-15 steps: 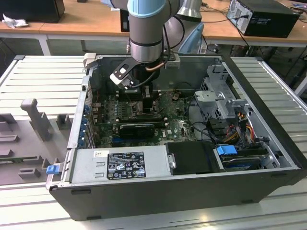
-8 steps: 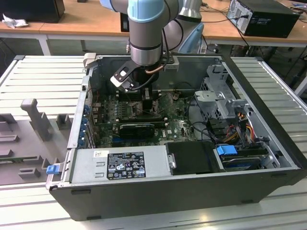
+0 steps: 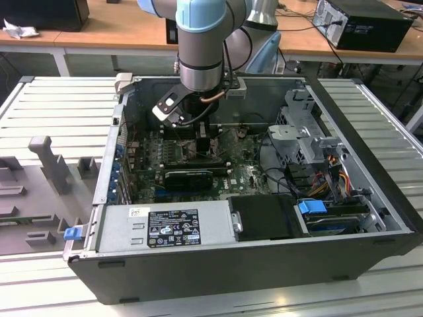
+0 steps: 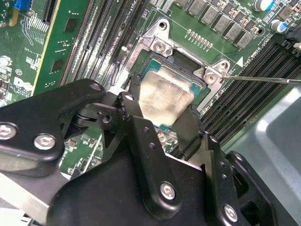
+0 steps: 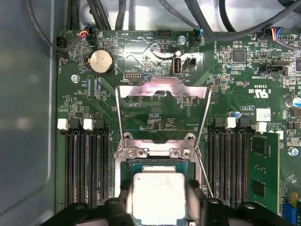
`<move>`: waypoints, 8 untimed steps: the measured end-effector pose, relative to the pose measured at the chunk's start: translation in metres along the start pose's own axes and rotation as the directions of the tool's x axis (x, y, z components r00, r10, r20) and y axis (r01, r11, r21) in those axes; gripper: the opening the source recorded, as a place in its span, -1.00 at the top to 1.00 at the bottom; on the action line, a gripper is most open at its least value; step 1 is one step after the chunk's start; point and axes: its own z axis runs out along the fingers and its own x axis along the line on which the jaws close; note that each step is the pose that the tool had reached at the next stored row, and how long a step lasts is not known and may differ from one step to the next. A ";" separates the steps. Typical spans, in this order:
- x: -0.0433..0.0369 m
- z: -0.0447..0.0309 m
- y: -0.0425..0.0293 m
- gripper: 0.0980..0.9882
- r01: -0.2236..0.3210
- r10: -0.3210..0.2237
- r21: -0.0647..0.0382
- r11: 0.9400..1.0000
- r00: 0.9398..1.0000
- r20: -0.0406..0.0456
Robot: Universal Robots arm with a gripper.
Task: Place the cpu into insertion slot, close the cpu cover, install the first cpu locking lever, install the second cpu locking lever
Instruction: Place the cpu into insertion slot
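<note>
Contact shows on two opposite edges of the cpu: the gripper has its black fingers closed on them in both wrist views. The cpu, pale top up, lies over the slot, whose teal and dark rim shows around it; whether it is fully seated I cannot tell. The cover stands raised on its hinge at one edge of the slot, and the green board shows through its central opening. A thin metal rod runs from a corner of the slot out over the memory slots, which flank the slot on both sides. A coin battery sits on the board beyond the cover, near black cables. In the exterior view the arm reaches down into the open case, and the gripper sits low over the board at about eleven o'clock from the case's middle. The grey power supply with its label lies at seven o'clock, against the near wall, and a blue clip at four o'clock. The case rests on a slatted metal table. At its nine o'clock a grey foam tray lies on the table, and at one o'clock a black box stands on a wooden desk behind.
</note>
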 end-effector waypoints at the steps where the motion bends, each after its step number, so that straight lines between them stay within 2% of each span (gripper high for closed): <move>1: 0.0000 0.0000 0.0000 -0.14 0.000 0.000 0.000 1.000 1.000 0.000; 2: 0.0000 0.0000 0.0000 -0.14 0.000 0.000 0.000 1.000 1.000 0.000; 3: 0.0002 -0.0029 0.0001 -0.28 0.000 0.000 0.000 1.000 1.000 0.000; 5: 0.0002 -0.0064 0.0003 0.04 0.000 0.000 0.000 1.000 1.000 0.000; 6: 0.0002 -0.0071 0.0003 0.04 0.000 0.000 0.000 1.000 1.000 0.000; 7: 0.0001 -0.0086 0.0003 0.18 0.000 0.000 0.000 1.000 1.000 0.000; 8: 0.0001 -0.0104 0.0004 0.45 0.000 0.000 0.000 1.000 1.000 0.000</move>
